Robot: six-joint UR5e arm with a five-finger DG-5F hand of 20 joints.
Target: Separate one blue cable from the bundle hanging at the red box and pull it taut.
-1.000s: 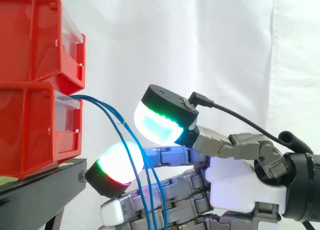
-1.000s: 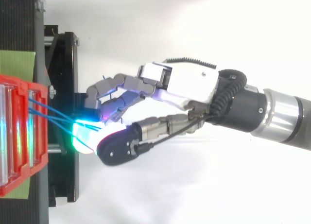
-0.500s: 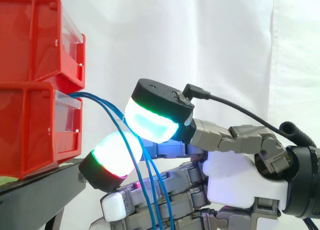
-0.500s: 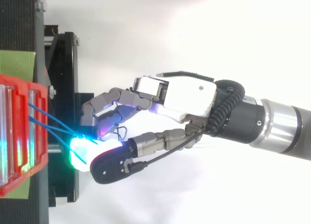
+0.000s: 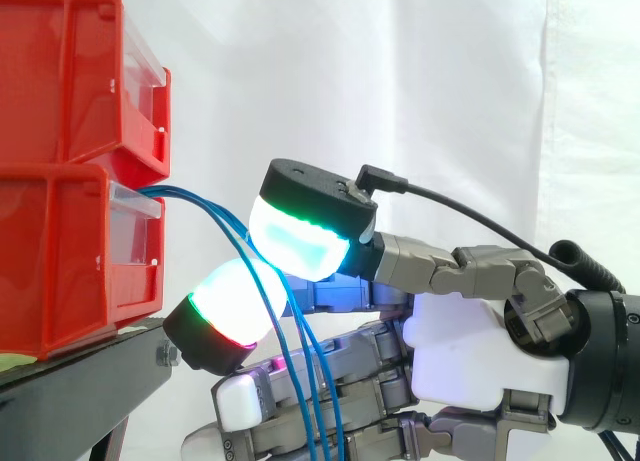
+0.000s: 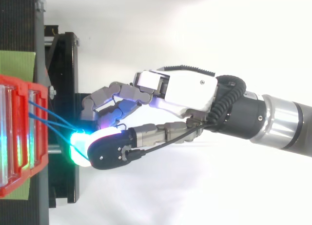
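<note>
Several thin blue cables (image 5: 205, 206) leave the lower red bin (image 5: 60, 261), arc down to the right and hang past the hand's fingers (image 5: 330, 381). My hand (image 5: 470, 366) reaches in from the right, just in front of the bins. Its thumb pad (image 5: 305, 231), glowing green and cyan, presses down toward a finger pad (image 5: 225, 306) glowing white. The cables run between and in front of these two pads. From above, the hand (image 6: 190, 88) has its glowing pads (image 6: 83, 147) stacked over the cables (image 6: 48, 120) beside the bin's front. Whether a single strand is held is hidden.
A second red bin (image 5: 70, 71) sits on top of the lower one. Both stand on a black stand (image 5: 80, 381) at the left. A green sheet (image 6: 17, 61) lies on the stand under the bins. A white curtain hangs behind everything.
The thumb pad has moved left and slightly up, and the gap over the cables has narrowed. The whole hand has edged toward the bins.
</note>
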